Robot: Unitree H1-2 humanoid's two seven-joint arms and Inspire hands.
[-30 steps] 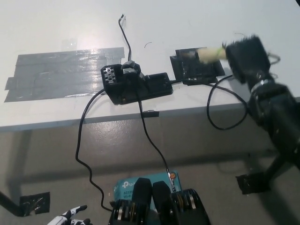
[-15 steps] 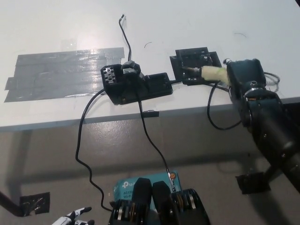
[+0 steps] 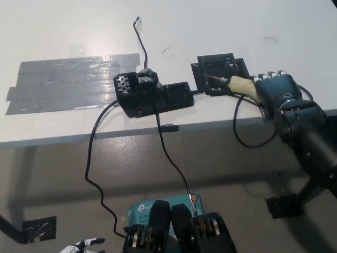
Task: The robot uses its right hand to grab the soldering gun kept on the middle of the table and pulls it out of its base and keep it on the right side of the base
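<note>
White table, matte, fills the upper part of the head view, its front edge running across the middle.
Grey tape patch, wide and wrinkled, lies stuck flat on the table's left part.
Black right hand, at the table's right front edge, is closed around the soldering gun's handle (fingertips show along the hand's top).
Black base sits mid-table, just right of the tape, with thin black cables trailing over the front edge.
Black square pad lies right of the base.
Soldering gun, pale yellow, lies with its tip on the pad.
White left hand, lower left, barely in view; whether it is spread cannot be told.
</note>
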